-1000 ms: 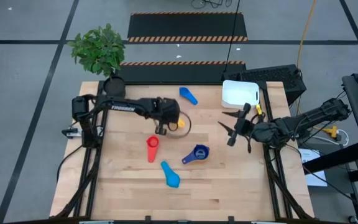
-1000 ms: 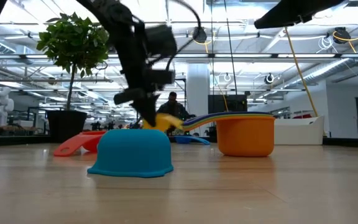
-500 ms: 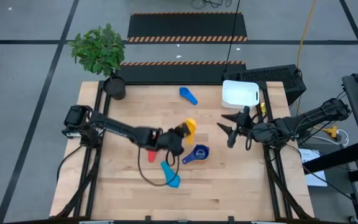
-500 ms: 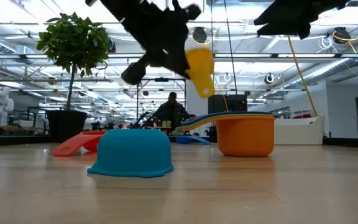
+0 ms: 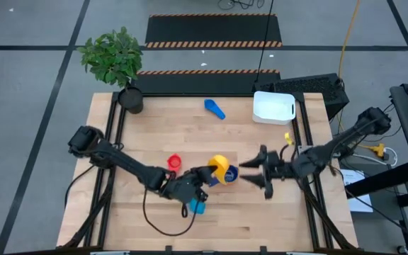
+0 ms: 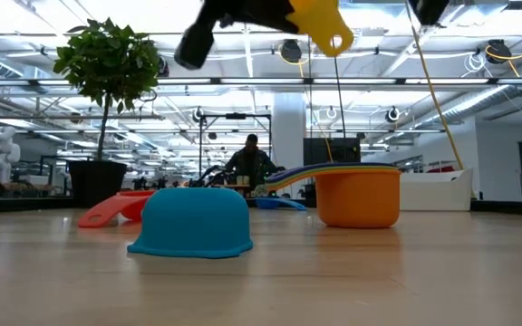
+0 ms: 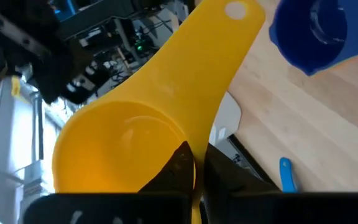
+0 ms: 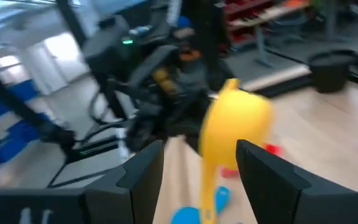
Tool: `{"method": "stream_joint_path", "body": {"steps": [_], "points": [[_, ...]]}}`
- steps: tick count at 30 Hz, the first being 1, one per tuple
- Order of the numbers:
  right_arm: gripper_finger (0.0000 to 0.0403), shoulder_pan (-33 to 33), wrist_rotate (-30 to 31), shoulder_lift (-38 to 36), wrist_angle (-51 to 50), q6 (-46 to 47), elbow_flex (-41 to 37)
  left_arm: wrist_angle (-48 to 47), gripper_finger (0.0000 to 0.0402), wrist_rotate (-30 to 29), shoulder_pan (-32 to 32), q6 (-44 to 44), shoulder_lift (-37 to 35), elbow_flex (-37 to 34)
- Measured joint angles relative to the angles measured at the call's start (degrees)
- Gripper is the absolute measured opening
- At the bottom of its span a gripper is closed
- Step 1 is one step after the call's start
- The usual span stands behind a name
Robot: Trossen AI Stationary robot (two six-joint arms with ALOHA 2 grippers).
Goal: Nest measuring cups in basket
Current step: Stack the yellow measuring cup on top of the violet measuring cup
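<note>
My left gripper point(image 5: 207, 175) is near the table's middle, shut on the yellow measuring cup point(image 5: 219, 168), which rides high in the low view point(image 6: 320, 18). My right gripper point(image 5: 252, 178) is open just to the right of that cup, fingers pointing at it; its wrist view shows the yellow cup point(image 8: 235, 121) ahead between them. The navy cup point(image 5: 231, 177) sits on the table below the yellow one. The red cup point(image 5: 173, 163), the upside-down light blue cup point(image 6: 195, 222) and the mid blue cup point(image 5: 214, 108) lie on the table. The white basket point(image 5: 273, 106) stands at the far right. My left gripper pinches the yellow cup where the handle joins the bowl point(image 7: 194, 140), one finger on each side. The fingers come from the table's left. The cup is lifted clear, tilted, with the handle's holed end point(image 7: 235, 9) pointing away from the gripper.
A dark plant pot point(image 5: 129, 99) with a leafy plant stands at the far left corner. In the low view an orange cup point(image 6: 359, 197) with other cups nested in it stands on the table. A person shows in the room behind.
My left gripper has carried the yellow cup off the table, up and toward the near right, past the red cup to above the navy cup. My right gripper has moved toward the table's left and near edge, closing in on the yellow cup, fingers still open.
</note>
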Motion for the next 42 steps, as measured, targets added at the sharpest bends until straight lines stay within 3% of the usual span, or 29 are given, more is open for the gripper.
{"method": "stream_joint_path", "body": {"steps": [11,14,20,26,31,37,42], "points": [[0.0196,6.75,-0.36,8.41,18.41,-7.52,0.00,-0.28,0.0008,-5.95,-7.73,-0.37,1.32,6.15],[0.0196,7.77,-1.53,9.30,19.61,-14.74,0.80,-0.53,0.0008,1.70,-8.66,-0.95,1.75,7.90],[0.0196,11.63,-4.27,10.37,17.23,-32.37,3.78,3.00,0.0013,33.98,-8.85,-2.52,1.81,9.14],[0.0196,14.93,-1.51,10.39,13.35,-41.88,4.13,2.39,0.0013,48.88,-7.31,-7.36,1.81,9.11],[0.0196,15.46,-4.70,12.71,14.59,-48.49,4.13,2.53,0.0008,65.58,-3.84,-8.23,1.81,9.11],[0.0196,15.21,-6.02,18.95,24.77,-56.47,4.28,1.16,0.0013,71.49,-1.11,-11.10,2.12,9.09],[0.0196,13.76,-6.14,22.72,23.09,-57.76,8.26,1.49,0.0008,79.04,-0.52,-10.79,4.23,8.98]]}}
